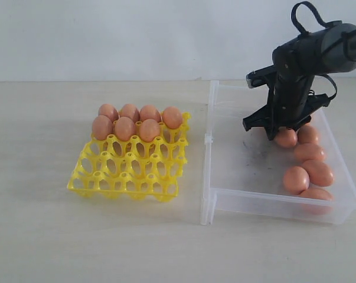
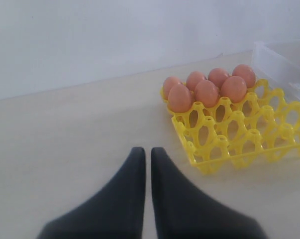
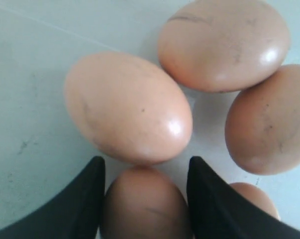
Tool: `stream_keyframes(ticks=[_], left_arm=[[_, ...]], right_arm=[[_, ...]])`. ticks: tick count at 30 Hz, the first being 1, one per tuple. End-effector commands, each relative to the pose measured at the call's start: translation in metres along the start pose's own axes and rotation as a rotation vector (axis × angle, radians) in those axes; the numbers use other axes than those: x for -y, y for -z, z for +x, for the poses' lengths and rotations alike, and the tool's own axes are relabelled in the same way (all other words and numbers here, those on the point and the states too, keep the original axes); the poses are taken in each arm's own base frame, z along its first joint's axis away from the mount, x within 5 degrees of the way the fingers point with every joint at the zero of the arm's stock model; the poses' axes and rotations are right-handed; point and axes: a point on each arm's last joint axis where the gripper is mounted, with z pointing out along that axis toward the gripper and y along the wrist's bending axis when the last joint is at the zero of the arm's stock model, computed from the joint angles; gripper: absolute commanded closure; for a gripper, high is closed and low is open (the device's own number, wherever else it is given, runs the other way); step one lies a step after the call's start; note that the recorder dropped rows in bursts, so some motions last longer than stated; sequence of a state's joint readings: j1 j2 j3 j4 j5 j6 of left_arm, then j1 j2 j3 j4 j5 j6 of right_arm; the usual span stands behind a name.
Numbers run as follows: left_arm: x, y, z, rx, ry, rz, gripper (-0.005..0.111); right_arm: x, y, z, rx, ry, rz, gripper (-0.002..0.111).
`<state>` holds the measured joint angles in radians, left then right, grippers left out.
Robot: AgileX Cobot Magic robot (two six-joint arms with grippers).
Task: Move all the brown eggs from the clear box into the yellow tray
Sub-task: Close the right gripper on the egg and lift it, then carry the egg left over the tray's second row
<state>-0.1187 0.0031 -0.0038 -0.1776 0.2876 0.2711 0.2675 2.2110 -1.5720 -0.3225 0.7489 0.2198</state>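
My right gripper (image 3: 146,164) is down inside the clear box (image 1: 237,171), its two black fingers pressed against the sides of one brown egg (image 3: 142,204). That egg touches another egg (image 3: 127,107) lying just beyond it. In the exterior view the gripper (image 1: 280,133) hangs over the box's far right part, with an egg (image 1: 286,138) at its tips. Several more eggs (image 1: 318,172) lie along the box's right wall. The yellow tray (image 1: 130,177) holds several eggs (image 1: 124,128) in its two far rows. My left gripper (image 2: 147,152) is shut and empty above the table, well away from the tray (image 2: 239,149).
The clear box has low walls; its left wall (image 1: 206,147) stands close to the tray's right edge. Dark smudges (image 1: 248,150) mark the box floor. A pale wall runs behind the table.
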Motion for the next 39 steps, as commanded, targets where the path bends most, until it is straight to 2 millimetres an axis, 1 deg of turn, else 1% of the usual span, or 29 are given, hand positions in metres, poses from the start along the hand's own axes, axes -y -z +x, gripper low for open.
stream_keyframes(ticks=[1, 3, 4, 5, 7, 10, 13, 17, 19, 20, 24, 27, 30, 31, 34, 36, 37, 39], left_arm=[[0.000, 0.000, 0.001, 0.004, -0.003, 0.004, 0.103], [0.000, 0.000, 0.001, 0.004, -0.003, 0.004, 0.103], [0.000, 0.000, 0.001, 0.004, -0.003, 0.004, 0.103], [0.000, 0.000, 0.001, 0.004, -0.003, 0.004, 0.103], [0.000, 0.000, 0.001, 0.004, -0.003, 0.004, 0.103], [0.000, 0.000, 0.001, 0.004, -0.003, 0.004, 0.103], [0.000, 0.000, 0.001, 0.004, -0.003, 0.004, 0.103], [0.000, 0.000, 0.001, 0.004, -0.003, 0.004, 0.103], [0.000, 0.000, 0.001, 0.004, -0.003, 0.004, 0.103], [0.000, 0.000, 0.001, 0.004, -0.003, 0.004, 0.103], [0.000, 0.000, 0.001, 0.004, -0.003, 0.004, 0.103], [0.000, 0.000, 0.001, 0.004, -0.003, 0.004, 0.103], [0.000, 0.000, 0.001, 0.004, -0.003, 0.004, 0.103], [0.000, 0.000, 0.001, 0.004, -0.003, 0.004, 0.103], [0.000, 0.000, 0.001, 0.004, -0.003, 0.004, 0.103], [0.000, 0.000, 0.001, 0.004, -0.003, 0.004, 0.103], [0.000, 0.000, 0.001, 0.004, -0.003, 0.004, 0.103], [0.000, 0.000, 0.001, 0.004, -0.003, 0.004, 0.103]], right_arm=[[0.004, 0.015, -0.002, 0.015, -0.061, -0.029, 0.109], [0.002, 0.020, -0.002, 0.016, -0.085, -0.062, 0.109], [-0.002, 0.028, -0.001, 0.040, -0.084, -0.082, 0.109], [-0.005, 0.032, -0.002, 0.057, -0.077, -0.087, 0.109], [-0.013, 0.042, -0.002, 0.133, -0.075, -0.116, 0.109], [-0.023, 0.053, -0.004, 0.301, -0.136, -0.213, 0.109], [-0.031, 0.055, 0.002, 0.403, -0.147, -0.244, 0.109], [-0.037, 0.047, 0.013, 0.500, -0.168, -0.275, 0.109], [-0.050, 0.047, 0.018, 0.607, -0.170, -0.313, 0.109], [-0.054, 0.047, 0.021, 0.643, -0.167, -0.324, 0.109], [-0.070, 0.056, 0.027, 0.870, -0.172, -0.398, 0.109], [-0.079, 0.062, 0.032, 0.985, -0.177, -0.451, 0.109], [-0.091, 0.073, 0.033, 1.084, -0.092, -0.549, 0.109], [-0.096, 0.078, 0.033, 1.118, -0.047, -0.609, 0.109], [-0.103, 0.085, 0.035, 1.179, 0.040, -0.677, 0.109], [-0.113, 0.081, 0.040, 1.218, 0.138, -0.752, 0.109], [-0.116, 0.079, 0.041, 1.241, 0.160, -0.784, 0.109], [-0.122, 0.066, 0.045, 1.263, 0.168, -0.833, 0.109]])
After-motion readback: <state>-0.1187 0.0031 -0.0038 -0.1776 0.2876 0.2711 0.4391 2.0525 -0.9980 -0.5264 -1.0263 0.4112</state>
